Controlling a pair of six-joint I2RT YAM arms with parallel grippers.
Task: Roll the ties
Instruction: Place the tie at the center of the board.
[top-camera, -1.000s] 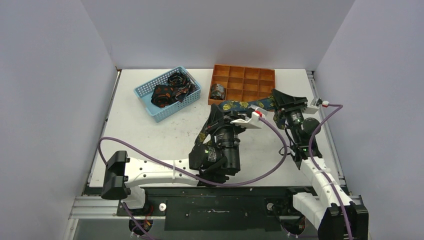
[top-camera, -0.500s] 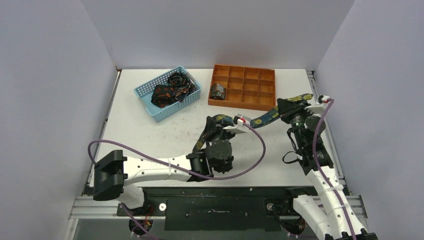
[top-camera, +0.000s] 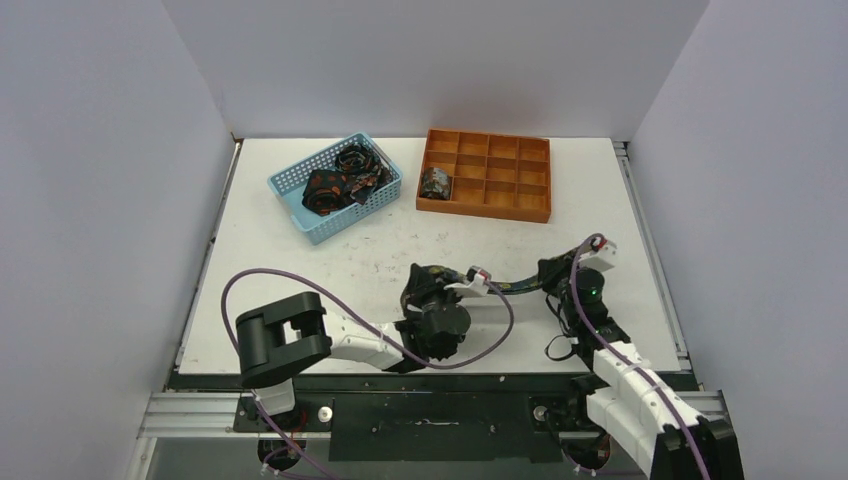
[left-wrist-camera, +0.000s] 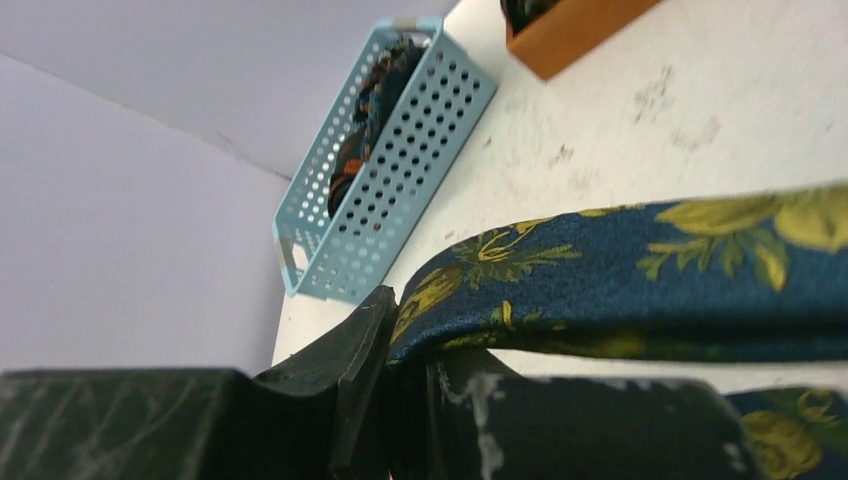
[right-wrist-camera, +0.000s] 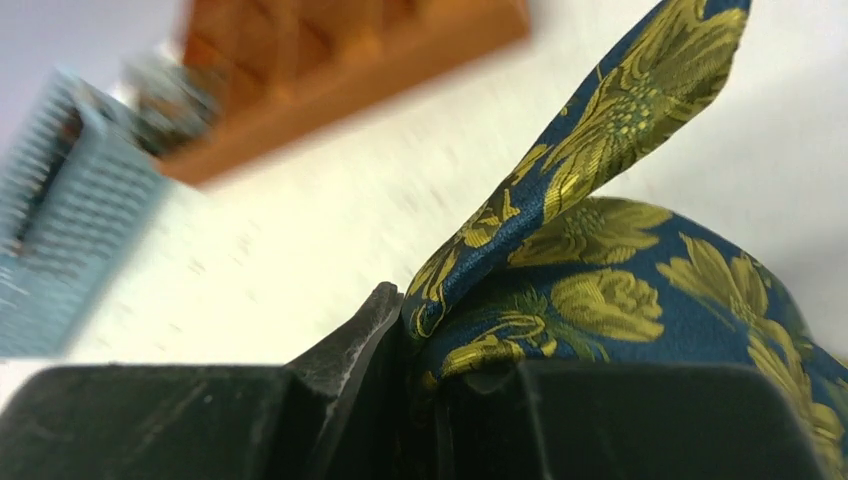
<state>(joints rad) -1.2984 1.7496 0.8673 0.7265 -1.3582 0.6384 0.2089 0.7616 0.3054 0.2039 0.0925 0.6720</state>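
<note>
Top external view is showing one blue basket (top-camera: 293, 212) at the left holding a heap of ties (top-camera: 335, 185) that I cannot count. Next comes one orange tray (top-camera: 490, 210) holding one rolled tie (top-camera: 436, 182) in a box on its left side. Nearer, low over the counter (top-camera: 300, 290), the left hand (top-camera: 428, 276) is pinching one part of the one flower tie (left-wrist-camera: 650, 270) and the right hand (top-camera: 553, 277) is pinching another, both partway along, so it is stretching left to right between both hands, each just as near.

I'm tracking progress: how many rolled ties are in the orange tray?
1: a rolled tie in the orange tray's near-left corner compartment. The floral tie, pinched by the left gripper and right gripper, is unrolled; the basket's ties are tangled, uncountable.
</note>
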